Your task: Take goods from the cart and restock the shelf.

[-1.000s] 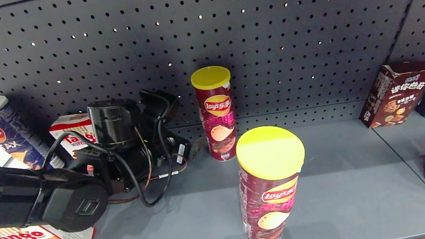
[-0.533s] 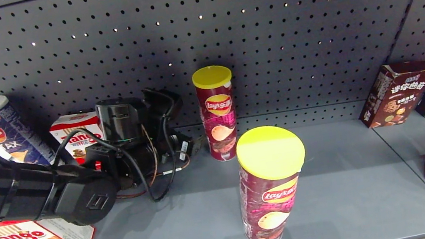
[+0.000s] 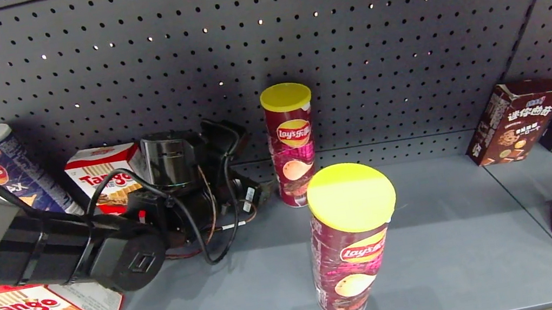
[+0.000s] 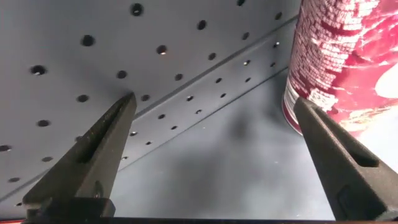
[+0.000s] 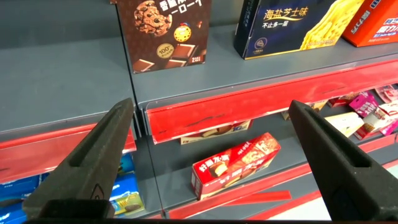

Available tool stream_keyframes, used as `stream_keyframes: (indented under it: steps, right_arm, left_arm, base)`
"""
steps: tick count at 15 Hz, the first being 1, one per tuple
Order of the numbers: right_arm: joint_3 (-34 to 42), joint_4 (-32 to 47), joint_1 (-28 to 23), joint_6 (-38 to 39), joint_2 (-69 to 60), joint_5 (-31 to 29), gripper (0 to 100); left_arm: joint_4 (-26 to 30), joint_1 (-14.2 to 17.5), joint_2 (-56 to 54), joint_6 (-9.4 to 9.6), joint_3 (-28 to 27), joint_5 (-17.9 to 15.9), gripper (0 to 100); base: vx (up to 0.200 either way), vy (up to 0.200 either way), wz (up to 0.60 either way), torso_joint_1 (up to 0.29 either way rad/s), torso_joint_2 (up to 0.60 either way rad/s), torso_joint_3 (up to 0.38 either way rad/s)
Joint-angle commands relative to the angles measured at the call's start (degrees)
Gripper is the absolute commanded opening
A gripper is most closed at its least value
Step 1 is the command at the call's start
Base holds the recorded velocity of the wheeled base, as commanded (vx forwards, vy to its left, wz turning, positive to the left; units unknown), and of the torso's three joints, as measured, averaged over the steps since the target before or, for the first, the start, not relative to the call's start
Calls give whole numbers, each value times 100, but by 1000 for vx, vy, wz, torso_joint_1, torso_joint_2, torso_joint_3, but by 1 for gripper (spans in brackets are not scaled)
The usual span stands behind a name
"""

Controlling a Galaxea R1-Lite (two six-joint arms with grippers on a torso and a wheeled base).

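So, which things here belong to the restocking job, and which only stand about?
Job: left gripper, rear chips can beside it, front chips can, shelf.
Standing about: wafer boxes, blue chips can, cookie boxes.

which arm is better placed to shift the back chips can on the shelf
Left. The left claw, open, is beside the back chips can; the right claw faces other shelves, away from it.

Dim grey shelf [image 3: 458,237], soft shadows, white glare far left
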Motion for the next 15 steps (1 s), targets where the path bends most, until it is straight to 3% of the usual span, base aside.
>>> stream_keyframes:
  steps: [1,15]
  right_arm:
    - [0,-10,6,-4,-2,0,100]
    - [0,-1,6,-4,-2,0,100]
  left_arm:
    - [-3,-49,34,-4,-16,-1,100]
    - [-3,-145,201,-21,-77,-1,100]
  base:
    - [0,0,0,0,0,0]
    - [0,0,0,0,0,0]
